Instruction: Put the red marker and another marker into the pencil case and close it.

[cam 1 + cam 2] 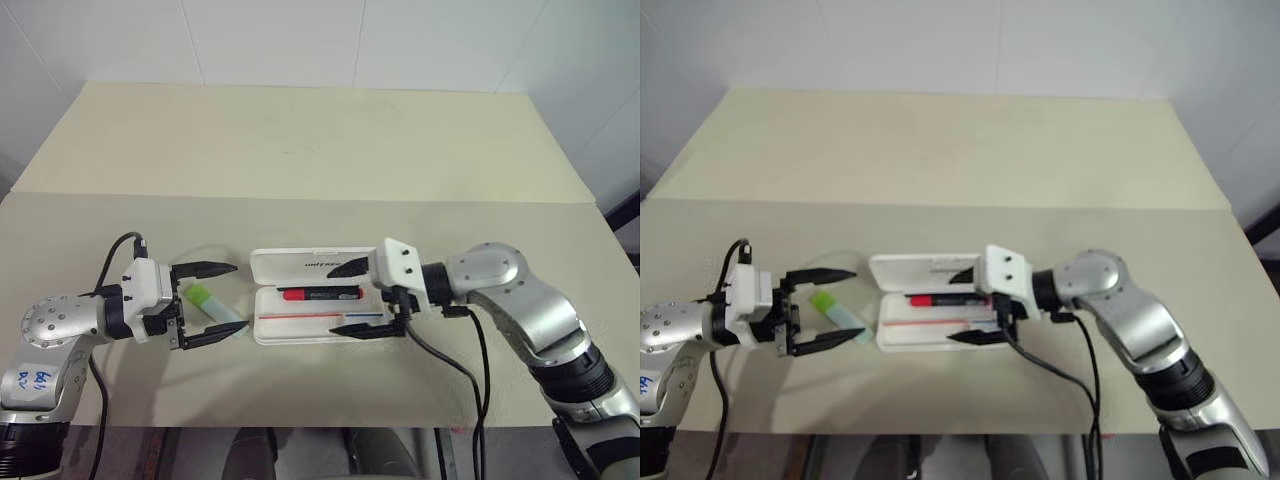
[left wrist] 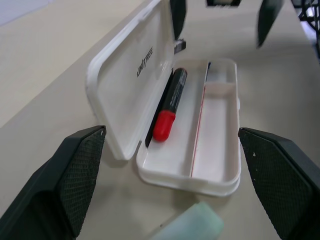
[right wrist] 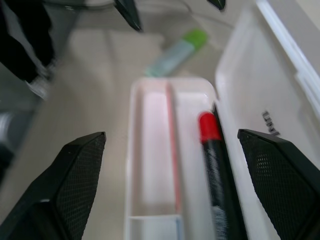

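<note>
Beige tabletop holds my open white pencil case [image 1: 318, 300], the red marker [image 1: 320, 294] already inside. Both my grippers are spread and empty: right gripper [image 1: 356, 298] over the case, left gripper [image 1: 214, 303] straddling the mint marker [image 1: 213, 304], which looks light, rigid, slick; I'd pinch mid-barrel.

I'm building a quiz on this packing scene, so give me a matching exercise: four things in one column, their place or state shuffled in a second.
Things:
1. red marker
2. mint marker
3. pencil case
4. right gripper

States:
A. lid open, on the table
B. on the table, between the left gripper's fingers
C. lying inside the case
D. open over the case

Pairs: 1-C, 2-B, 3-A, 4-D
</note>
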